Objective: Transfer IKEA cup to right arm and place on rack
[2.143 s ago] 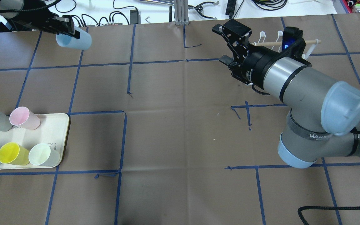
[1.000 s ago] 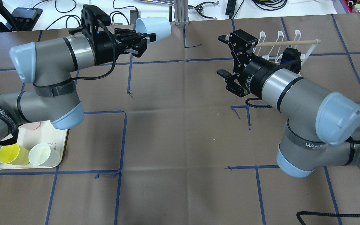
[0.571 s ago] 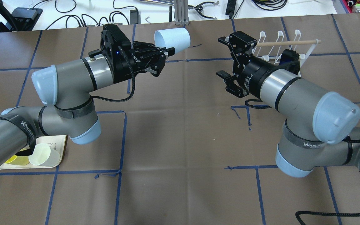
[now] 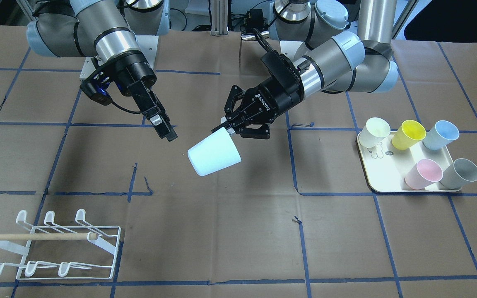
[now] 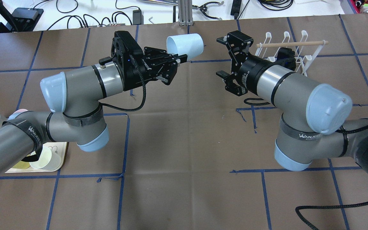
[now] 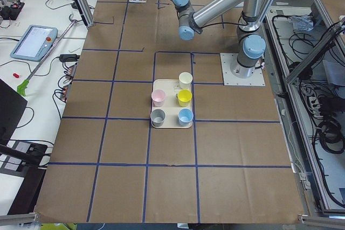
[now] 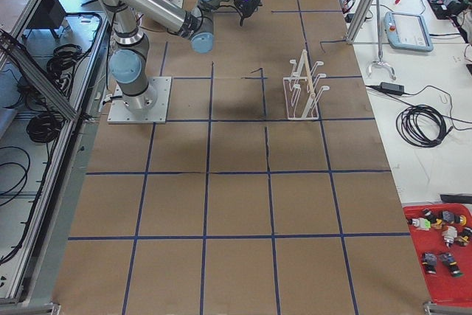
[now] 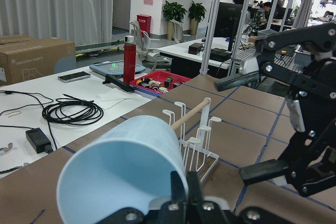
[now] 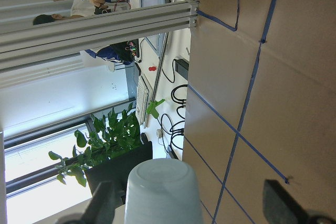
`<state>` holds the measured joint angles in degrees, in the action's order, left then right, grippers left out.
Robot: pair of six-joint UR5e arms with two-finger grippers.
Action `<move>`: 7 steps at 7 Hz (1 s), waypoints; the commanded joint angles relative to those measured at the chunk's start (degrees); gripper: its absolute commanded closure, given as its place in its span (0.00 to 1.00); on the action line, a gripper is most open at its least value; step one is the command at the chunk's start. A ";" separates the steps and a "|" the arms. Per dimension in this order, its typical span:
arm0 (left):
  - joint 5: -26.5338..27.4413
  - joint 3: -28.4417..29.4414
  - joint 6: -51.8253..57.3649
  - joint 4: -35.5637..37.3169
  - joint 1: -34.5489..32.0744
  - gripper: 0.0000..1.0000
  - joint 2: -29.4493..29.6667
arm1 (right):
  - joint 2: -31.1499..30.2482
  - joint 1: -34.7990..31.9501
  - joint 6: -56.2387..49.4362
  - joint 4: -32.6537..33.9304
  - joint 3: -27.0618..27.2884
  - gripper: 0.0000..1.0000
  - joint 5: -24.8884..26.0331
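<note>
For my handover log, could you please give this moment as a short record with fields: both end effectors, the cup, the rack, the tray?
left end effector: shut on the rim of the cup
right end effector: open, apart from the cup
cup: pale blue, sideways in the air, base toward right end effector
rack: no cup on it
tray: holds five other cups

Pale blue cup (image 4: 214, 155) — white rack (image 4: 35, 236)
</note>
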<state>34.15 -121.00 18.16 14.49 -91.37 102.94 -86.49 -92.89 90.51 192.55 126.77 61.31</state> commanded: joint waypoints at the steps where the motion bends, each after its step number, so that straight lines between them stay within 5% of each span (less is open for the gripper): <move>1: 0.04 0.06 -0.84 0.01 -0.03 0.97 -0.02 | 2.46 -1.24 0.37 -0.07 -2.32 0.00 1.44; 7: 0.04 0.06 -1.02 0.01 -0.03 0.96 -0.02 | 6.32 -7.12 4.75 -1.12 -8.20 0.01 8.29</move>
<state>34.19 -120.94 17.21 14.50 -91.41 102.99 -80.92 -98.86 94.04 191.60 119.80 68.20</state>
